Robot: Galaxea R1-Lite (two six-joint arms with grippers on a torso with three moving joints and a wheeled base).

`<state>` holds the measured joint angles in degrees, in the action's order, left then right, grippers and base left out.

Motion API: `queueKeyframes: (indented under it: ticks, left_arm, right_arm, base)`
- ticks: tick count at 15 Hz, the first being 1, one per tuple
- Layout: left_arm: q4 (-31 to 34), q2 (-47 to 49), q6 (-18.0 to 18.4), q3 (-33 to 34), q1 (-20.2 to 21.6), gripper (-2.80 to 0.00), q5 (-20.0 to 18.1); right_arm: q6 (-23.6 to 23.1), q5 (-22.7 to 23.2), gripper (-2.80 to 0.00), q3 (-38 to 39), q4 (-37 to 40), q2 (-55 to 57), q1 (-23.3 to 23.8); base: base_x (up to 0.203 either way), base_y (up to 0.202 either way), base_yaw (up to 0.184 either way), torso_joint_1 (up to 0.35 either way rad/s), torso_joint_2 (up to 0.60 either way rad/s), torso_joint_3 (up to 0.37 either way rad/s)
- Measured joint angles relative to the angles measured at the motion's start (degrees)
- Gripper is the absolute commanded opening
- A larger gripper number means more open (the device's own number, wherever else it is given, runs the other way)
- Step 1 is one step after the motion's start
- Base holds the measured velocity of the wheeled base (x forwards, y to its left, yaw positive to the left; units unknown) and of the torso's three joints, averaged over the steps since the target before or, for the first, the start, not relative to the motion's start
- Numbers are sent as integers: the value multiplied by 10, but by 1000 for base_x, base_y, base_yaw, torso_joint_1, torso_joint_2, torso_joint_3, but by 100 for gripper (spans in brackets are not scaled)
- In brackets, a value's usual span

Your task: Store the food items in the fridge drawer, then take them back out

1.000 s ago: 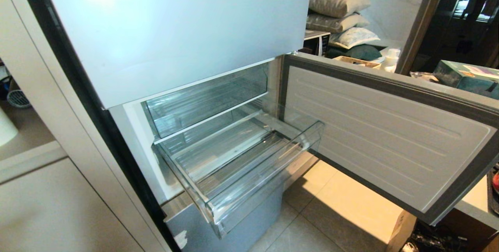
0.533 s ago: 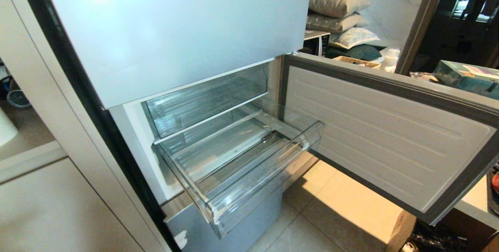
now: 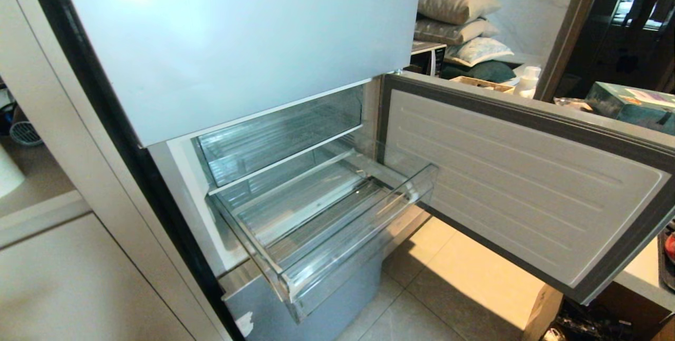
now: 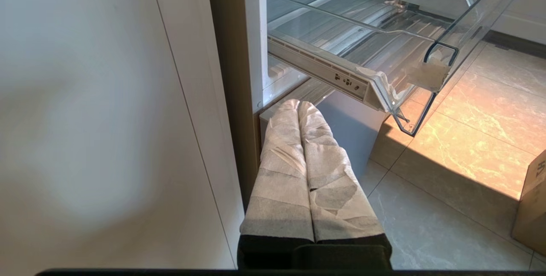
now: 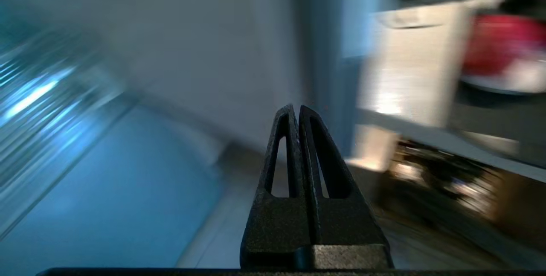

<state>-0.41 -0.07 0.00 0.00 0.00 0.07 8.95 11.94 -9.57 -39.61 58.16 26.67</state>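
Fridge drawer (image 3: 337,235): clear plastic bin, pulled out of the middle compartment, nothing in it; also seen from slightly above and to the side in the left wrist view (image 4: 384,54).
Upper bin (image 3: 274,135): second clear bin above the drawer, pushed in, nothing in it.
Fridge door (image 3: 522,183): swung open to the right of the drawer, pale ribbed inner face with a dark seal.
Top door (image 3: 237,40): silver-blue panel, closed, above the open compartment.
Left gripper (image 4: 298,105): padded fingers (image 4: 281,173) pressed together, holding nothing; low beside the fridge's left edge, under the drawer's corner; outside the head view.
Right gripper (image 5: 295,109): black fingers clenched tip to tip, holding nothing; surroundings smeared by blur; outside the head view.
Food items: one red round shape (image 3: 671,246) at the right edge on a counter beyond the door, well apart from the drawer; a blurred red patch (image 5: 503,41) in the right wrist view cannot be identified. The orange fruit cannot be located.
Floor (image 3: 464,278): pale tiles, sunlit patch under the door.
Pillows (image 3: 459,19): stacked to the right of the fridge.
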Motion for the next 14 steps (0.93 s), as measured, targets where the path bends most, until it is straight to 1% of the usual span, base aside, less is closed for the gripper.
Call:
queueKeyframes:
  ticks: [2,4,5,6,8,10,12,14]
  left_arm:
    - [0,0,0,0,0,-280,0]
    - [0,0,0,0,0,-280,0]
    - [0,0,0,0,0,-280,0]
    - [0,0,0,0,0,-280,0]
    - [0,0,0,0,0,-280,0]
    - [0,0,0,0,0,-280,0]
    - [0,0,0,0,0,-280,0]
    - [0,0,0,0,0,-280,0]
  right_arm:
    - [2,-39,-280,8,16,-17,-139]
    - [17,-87,-280,11,23,-4,-273]
    - [27,-109,-280,16,26,12,-322]
    - [34,-124,-280,25,28,29,-357]
    - [34,-128,-280,46,32,38,-382]
    - [21,-129,-280,62,60,-4,-383]
    - [-15,-127,-280,72,113,-106,-366]
    - [-70,-116,-280,80,191,-241,-339]
  base:
    - [0,0,0,0,0,0]
    - [0,0,0,0,0,0]
    - [0,0,0,0,0,0]
    - [0,0,0,0,0,0]
    - [0,0,0,0,0,0]
    - [0,0,0,0,0,0]
    - [0,0,0,0,0,0]
    - [0,0,0,0,0,0]
